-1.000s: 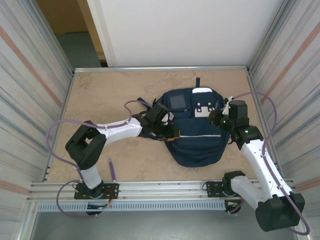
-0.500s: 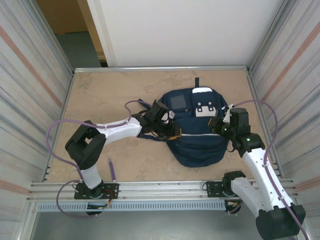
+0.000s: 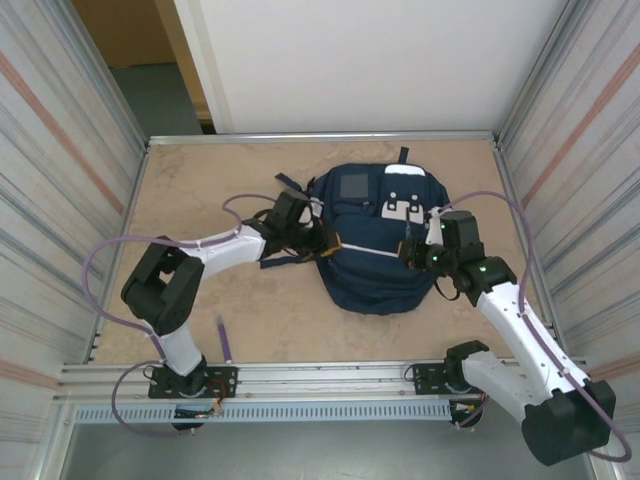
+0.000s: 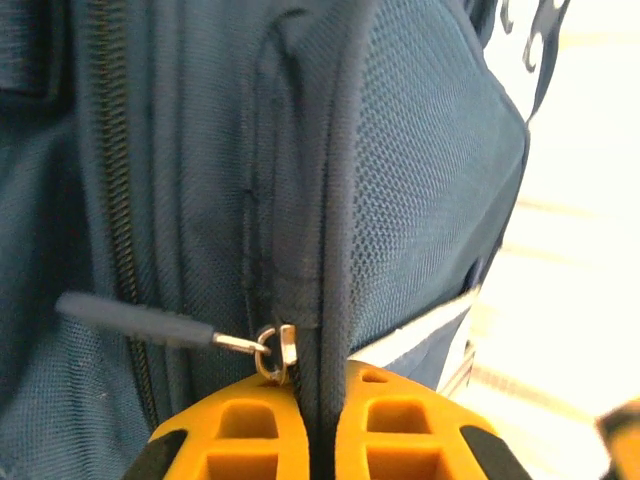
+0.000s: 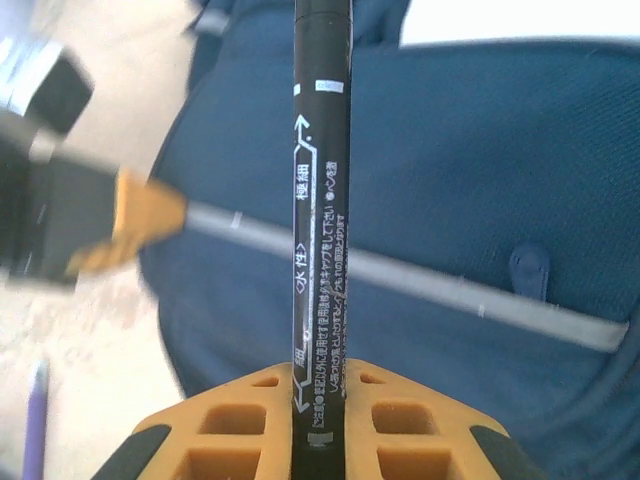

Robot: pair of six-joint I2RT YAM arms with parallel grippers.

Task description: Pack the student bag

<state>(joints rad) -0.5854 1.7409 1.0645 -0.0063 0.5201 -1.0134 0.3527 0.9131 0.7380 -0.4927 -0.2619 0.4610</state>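
The navy student bag lies flat in the middle of the table, its white patch and grey square panel at the far end. At the bag's left side, my left gripper is shut on a piped seam of the bag, right beside a metal zipper pull. My right gripper hovers over the bag's right half, shut on a black marker with white print. The marker points forward across the bag's grey stripe.
A purple pen lies on the table near the front left, by the left arm's base. Corrugated metal walls flank the table on both sides, and a rail runs along the near edge.
The left gripper closed on the bag's seam and drew back to the left, and the bag shifted and turned with it. The right gripper moved left over the bag with the marker.
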